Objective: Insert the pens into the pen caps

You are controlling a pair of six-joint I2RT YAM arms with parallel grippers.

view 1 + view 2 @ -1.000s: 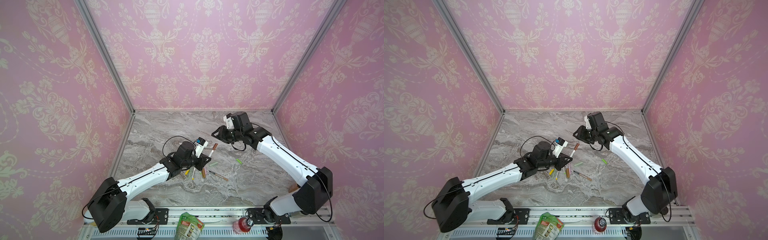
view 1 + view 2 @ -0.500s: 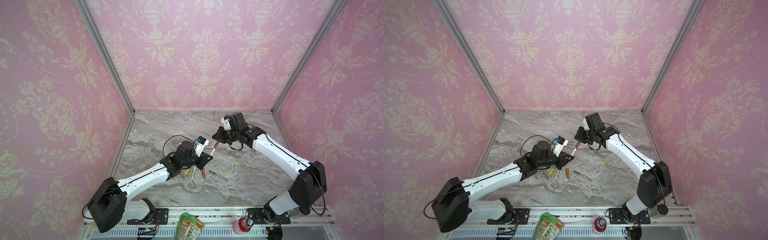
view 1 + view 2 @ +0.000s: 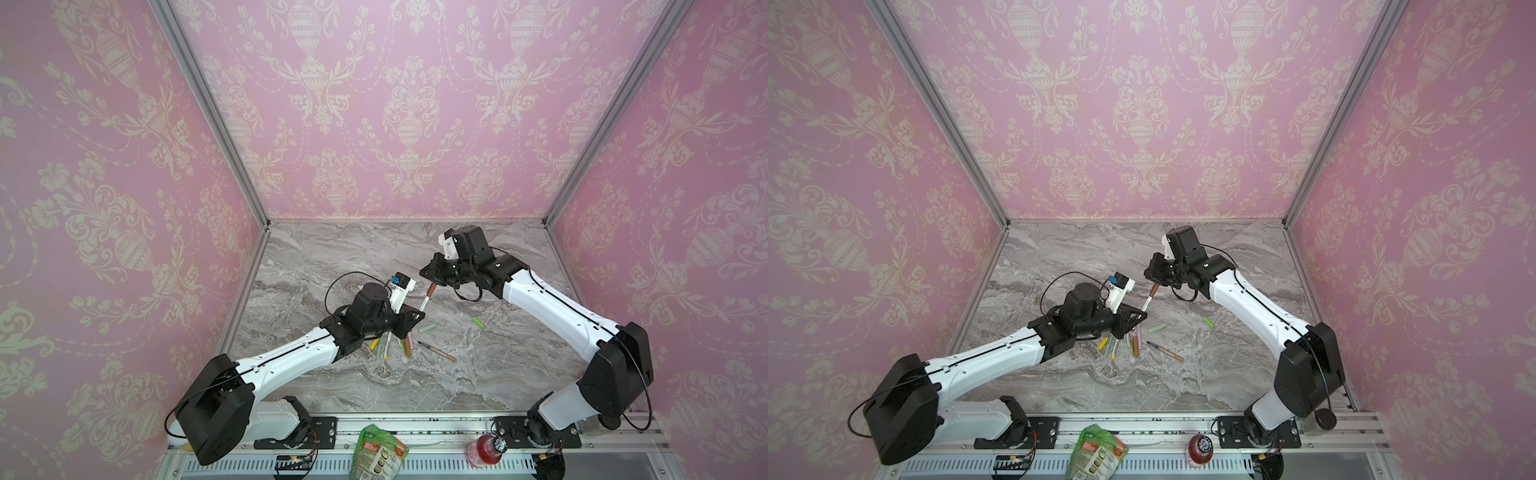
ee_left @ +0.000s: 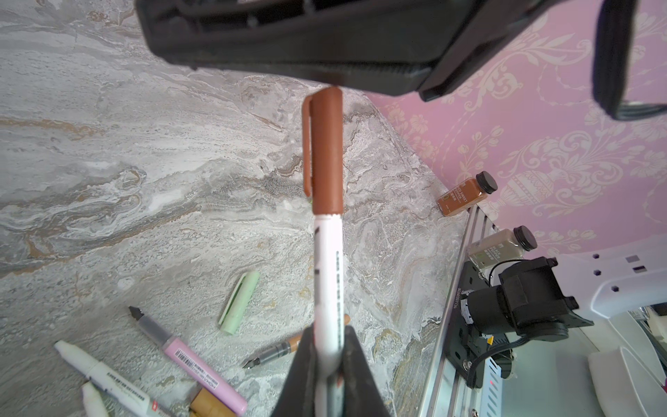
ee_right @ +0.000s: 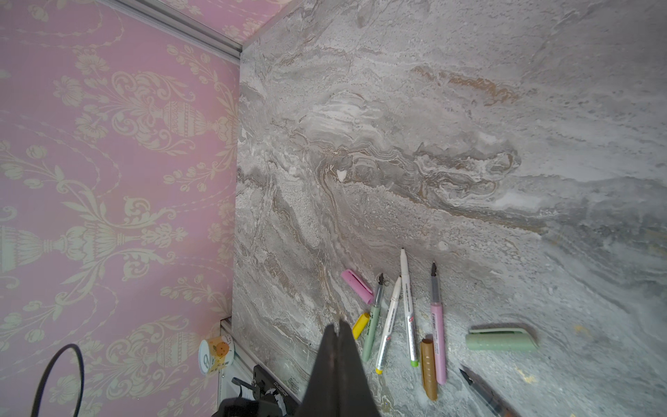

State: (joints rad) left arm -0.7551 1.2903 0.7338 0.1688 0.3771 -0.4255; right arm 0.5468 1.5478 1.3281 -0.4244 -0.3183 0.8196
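Pinching a white pen (image 4: 326, 281) above the worktop (image 3: 478, 374), the left jaws hold it with its brown cap (image 4: 326, 151) on. The right wrist view shows the right jaws pressed together and empty.

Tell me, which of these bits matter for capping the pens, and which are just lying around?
Job: white pen wearing the brown cap, pink pen, pale green cap, pink cap.
Lying about: green snack bag, red bottle, brown bottle, paper cup.
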